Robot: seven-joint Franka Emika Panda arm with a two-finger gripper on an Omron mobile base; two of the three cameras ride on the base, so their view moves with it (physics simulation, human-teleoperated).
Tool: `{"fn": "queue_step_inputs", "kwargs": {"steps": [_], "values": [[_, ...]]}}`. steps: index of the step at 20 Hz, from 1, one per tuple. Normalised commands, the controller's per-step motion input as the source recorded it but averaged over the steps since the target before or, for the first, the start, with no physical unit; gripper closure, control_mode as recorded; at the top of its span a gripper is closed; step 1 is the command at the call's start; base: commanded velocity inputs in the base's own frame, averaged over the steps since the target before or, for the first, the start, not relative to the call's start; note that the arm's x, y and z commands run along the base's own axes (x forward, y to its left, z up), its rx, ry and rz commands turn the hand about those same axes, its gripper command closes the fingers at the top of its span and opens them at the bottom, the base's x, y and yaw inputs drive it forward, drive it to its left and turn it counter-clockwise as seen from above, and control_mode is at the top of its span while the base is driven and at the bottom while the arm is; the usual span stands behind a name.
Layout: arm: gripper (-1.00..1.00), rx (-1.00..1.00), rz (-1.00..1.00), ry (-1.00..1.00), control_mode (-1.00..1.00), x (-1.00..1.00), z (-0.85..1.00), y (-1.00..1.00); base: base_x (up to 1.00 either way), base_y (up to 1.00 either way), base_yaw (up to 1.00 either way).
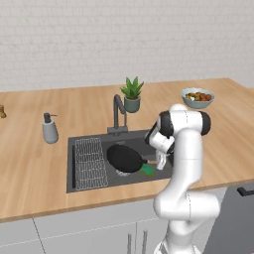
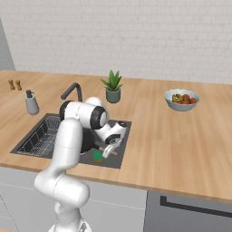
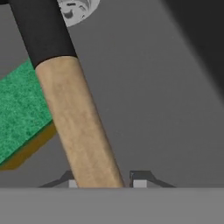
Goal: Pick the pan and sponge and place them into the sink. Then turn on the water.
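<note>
The black pan (image 1: pixel 124 158) is tilted above the floor of the dark grey sink (image 1: pixel 72 163), right of the wire rack (image 1: pixel 91 163), with its wooden handle (image 3: pixel 78 122) pointing toward the arm. Beside the handle, the green sponge (image 1: pixel 147 170) (image 3: pixel 22 109) rests flat on the basin floor. My gripper (image 1: pixel 159 163) (image 2: pixel 108 152) (image 3: pixel 106 181) reaches down into the basin and straddles the handle's end. Its jaws stand slightly open, with a thin gap at the right fingertip (image 3: pixel 140 180). The metal drain (image 3: pixel 76 8) shows near the pan. No water runs from the dark faucet (image 1: pixel 118 111) (image 2: pixel 72 90).
A grey soap dispenser (image 1: pixel 49 129) (image 2: pixel 31 103) stands left of the sink. A potted plant (image 1: pixel 132 94) (image 2: pixel 112 87) sits behind the faucet, and a bowl of fruit (image 1: pixel 197 97) (image 2: pixel 181 99) to the right. Two small shakers (image 2: pixel 14 84) stand at the far left.
</note>
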Motion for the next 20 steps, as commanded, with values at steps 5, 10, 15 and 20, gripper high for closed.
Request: {"fn": "queue_step_inputs", "kwargs": {"steps": [5, 10, 15, 20], "values": [[-1.0, -0.05, 0.0, 0.08, -1.0, 0.0, 0.0, 0.29, 0.0, 0.0, 0.0], [-1.0, -0.17, 0.0, 0.21, -1.0, 0.0, 0.07, 0.32, 0.0, 0.0, 0.0], [-1.0, -0.09, 0.0, 0.15, -1.0, 0.0, 0.37, 0.09, 0.0, 0.0, 0.0], [-1.0, 0.01, 0.03, 0.03, -1.0, -0.01, 0.62, -0.01, 0.0, 0.0, 0.0]]}}
